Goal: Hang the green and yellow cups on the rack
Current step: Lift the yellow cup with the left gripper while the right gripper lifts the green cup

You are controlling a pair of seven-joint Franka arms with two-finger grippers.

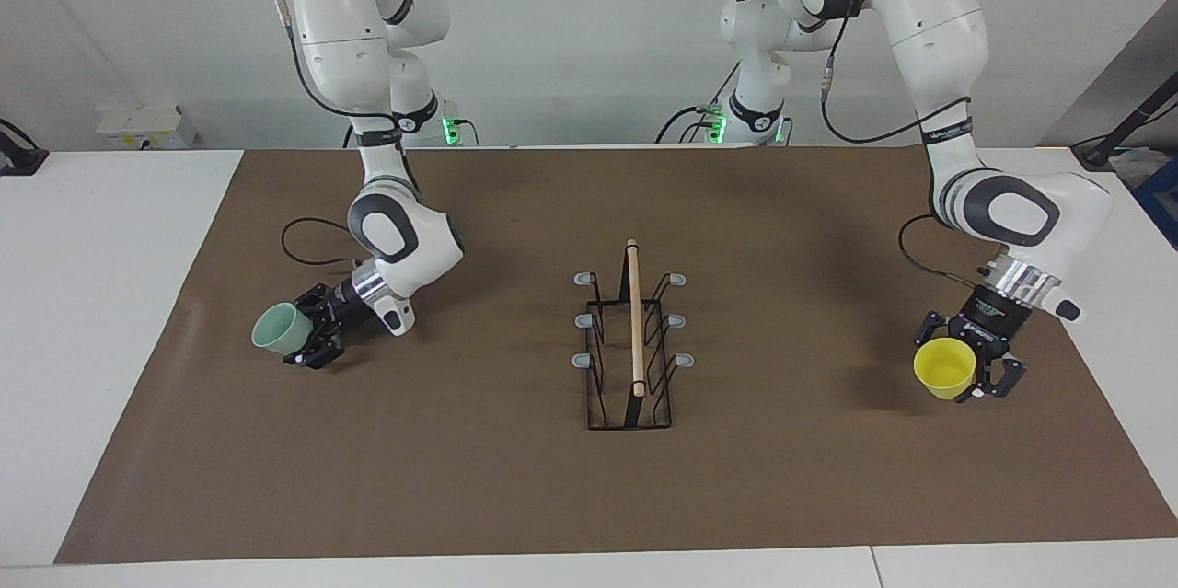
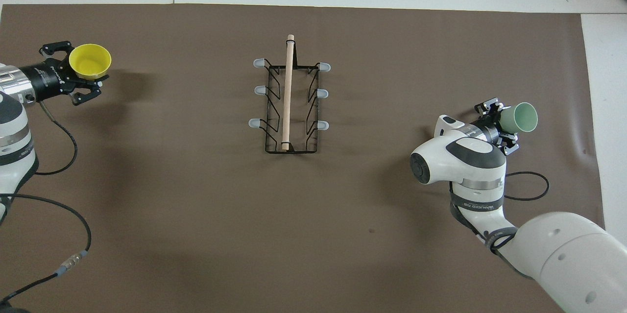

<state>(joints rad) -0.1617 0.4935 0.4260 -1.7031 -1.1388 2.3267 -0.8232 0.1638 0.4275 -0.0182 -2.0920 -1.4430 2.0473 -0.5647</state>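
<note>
The green cup (image 1: 279,332) is pinched by the right gripper (image 1: 311,340), lying on its side just over the brown mat (image 1: 515,478) toward the right arm's end of the table, its mouth turned away from the arm. The rack (image 1: 631,340) is seen standing on the mat midway between the two arms, its prongs bare. The yellow cup (image 1: 944,367) is clamped at its wall by the left gripper (image 1: 974,369), mouth upward, raised over the mat at the left arm's end.
</note>
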